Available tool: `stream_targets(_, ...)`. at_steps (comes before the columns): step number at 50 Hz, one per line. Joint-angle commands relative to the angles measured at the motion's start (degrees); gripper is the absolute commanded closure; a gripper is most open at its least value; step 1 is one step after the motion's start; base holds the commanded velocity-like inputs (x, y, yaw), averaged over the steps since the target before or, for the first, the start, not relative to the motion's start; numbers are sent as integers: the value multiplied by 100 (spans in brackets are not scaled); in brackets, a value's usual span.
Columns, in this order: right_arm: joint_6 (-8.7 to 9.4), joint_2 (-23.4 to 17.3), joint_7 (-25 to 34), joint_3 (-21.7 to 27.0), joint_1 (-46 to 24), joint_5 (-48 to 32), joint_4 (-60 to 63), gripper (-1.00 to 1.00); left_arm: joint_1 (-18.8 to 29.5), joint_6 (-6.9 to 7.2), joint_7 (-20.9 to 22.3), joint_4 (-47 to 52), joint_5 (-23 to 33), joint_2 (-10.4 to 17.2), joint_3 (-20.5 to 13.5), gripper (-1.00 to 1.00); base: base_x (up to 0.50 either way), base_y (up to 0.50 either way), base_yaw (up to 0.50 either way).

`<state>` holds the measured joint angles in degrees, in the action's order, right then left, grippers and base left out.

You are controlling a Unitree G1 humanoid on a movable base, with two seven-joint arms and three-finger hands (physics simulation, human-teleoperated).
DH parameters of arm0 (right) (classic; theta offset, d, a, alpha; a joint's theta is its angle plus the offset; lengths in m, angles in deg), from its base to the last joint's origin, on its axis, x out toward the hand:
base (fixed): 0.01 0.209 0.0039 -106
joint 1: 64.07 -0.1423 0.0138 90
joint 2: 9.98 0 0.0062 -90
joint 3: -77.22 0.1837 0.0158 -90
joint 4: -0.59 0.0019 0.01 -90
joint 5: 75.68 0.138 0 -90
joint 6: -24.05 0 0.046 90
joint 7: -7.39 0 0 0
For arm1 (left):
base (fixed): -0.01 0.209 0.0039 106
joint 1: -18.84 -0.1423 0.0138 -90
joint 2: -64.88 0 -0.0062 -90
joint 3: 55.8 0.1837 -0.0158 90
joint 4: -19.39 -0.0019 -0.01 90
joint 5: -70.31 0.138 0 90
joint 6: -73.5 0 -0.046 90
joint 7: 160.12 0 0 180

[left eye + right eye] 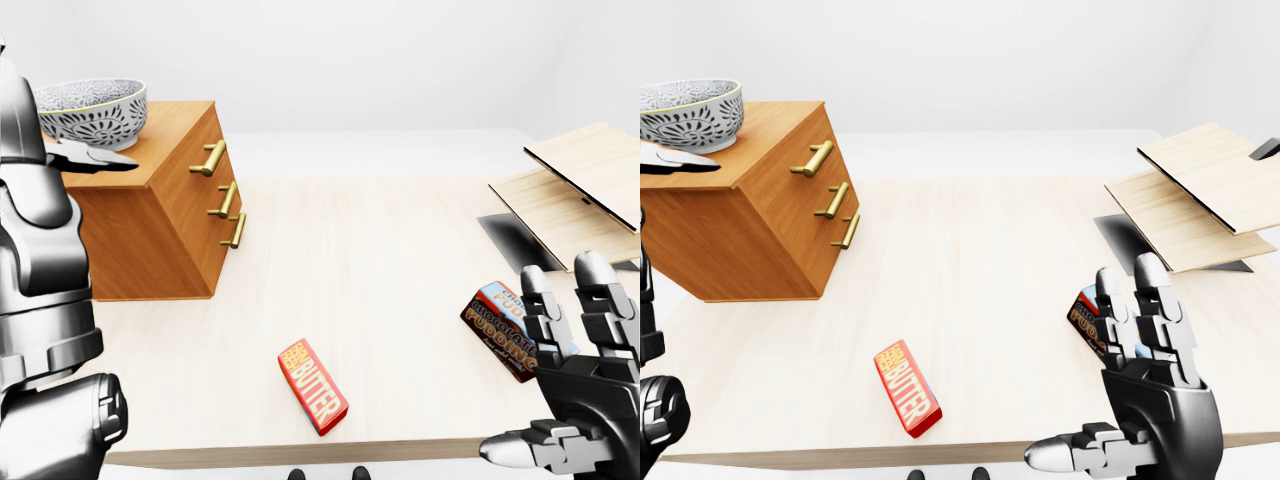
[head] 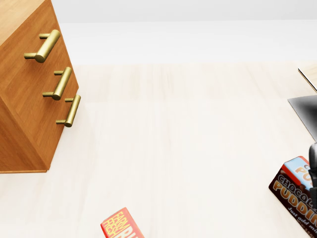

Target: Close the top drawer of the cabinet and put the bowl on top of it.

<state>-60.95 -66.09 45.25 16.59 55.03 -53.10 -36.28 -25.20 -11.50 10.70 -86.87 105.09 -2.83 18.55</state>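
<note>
Two on surface (image 1: 380,260): red "BUTTER" pack (image 1: 313,386), brown "PUDDING" pack (image 1: 500,335). Right hand (image 1: 1160,395) spread open, empty; left hand (image 1: 90,158) by bowl (image 1: 92,112), grip unclear.

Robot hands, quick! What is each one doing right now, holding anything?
Left hand: open, fingers stretched flat beside the bowl, not gripping it.
Right hand: open, fingers spread, holding nothing.

- Bowl (image 1: 690,113): patterned, upright on cabinet (image 1: 750,225) top, upper left.
- Butter box (image 1: 907,387): flat on worktop (image 1: 980,250).
- Right hand (image 1: 1155,395): fingers spread, lower right, partly hiding pudding box (image 1: 1086,318).
- Boards (image 1: 1200,190): pale wood, stacked, upper right.
</note>
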Motion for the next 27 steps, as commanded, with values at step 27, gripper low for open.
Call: stream_targets(27,0,11,2,0,-35,-36,-10,-100,-1992,0,2994,5872,332,-1751,-42,-100,0,0,0)
